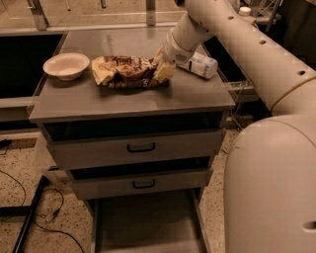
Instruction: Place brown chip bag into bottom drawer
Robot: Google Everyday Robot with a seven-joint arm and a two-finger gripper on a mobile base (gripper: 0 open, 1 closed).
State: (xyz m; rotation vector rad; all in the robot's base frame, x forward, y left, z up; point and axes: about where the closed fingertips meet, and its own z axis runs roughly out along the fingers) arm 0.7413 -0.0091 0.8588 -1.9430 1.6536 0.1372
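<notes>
The bag (123, 71) is a crinkled foil packet, dark brown in the middle with pale yellow ends and white lettering. It lies flat, lengthwise left to right, near the middle of the cabinet top (118, 101). The gripper (163, 69) sits at its right end, touching it. The bottom drawer (148, 222) is a wide, shallow grey tray with a plain floor and thin side rails. It is pulled out at floor level.

This looks like a robotics lab staged as a kitchen corner: a grey metal table (197, 99) with handled drawers (140, 147) stands on speckled terrazzo floor (19, 163), black cables (19, 184) trail at lower left, and bare metal posts (150, 12) line the top edge. The robot's hand (163, 69) is at the brown chip bag (128, 69), upper centre.
</notes>
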